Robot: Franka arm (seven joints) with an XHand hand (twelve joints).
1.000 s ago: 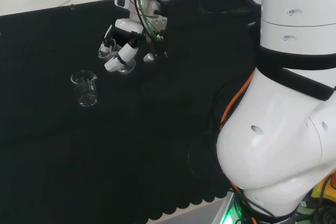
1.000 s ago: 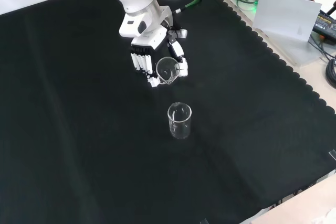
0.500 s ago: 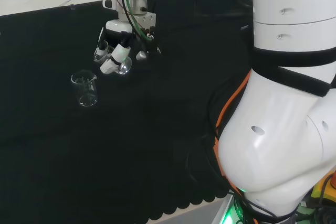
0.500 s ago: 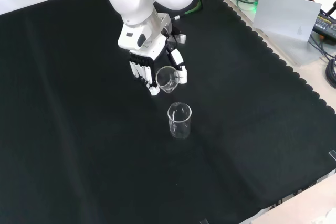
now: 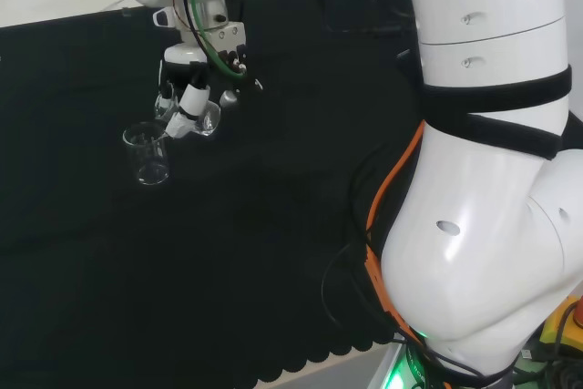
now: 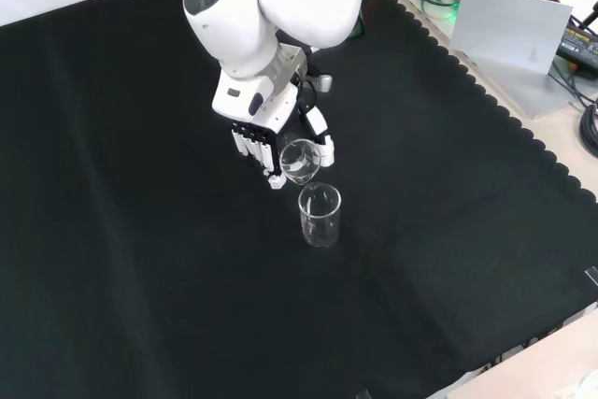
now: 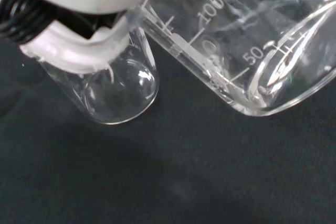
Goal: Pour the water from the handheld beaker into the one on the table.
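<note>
clear glass beaker (image 6: 300, 160) sits gripped in the robot hand (image 6: 266, 134), tilted just above the far rim of the standing beaker (image 6: 320, 215) on the black surface (image 6: 140, 259), placed so water falls straight in.

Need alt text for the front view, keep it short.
A black and white robot hand on a white arm holds a tilted clear glass beaker just above a second clear glass beaker standing upright on the black cloth. The held beaker's mouth faces the standing one's rim.
</note>
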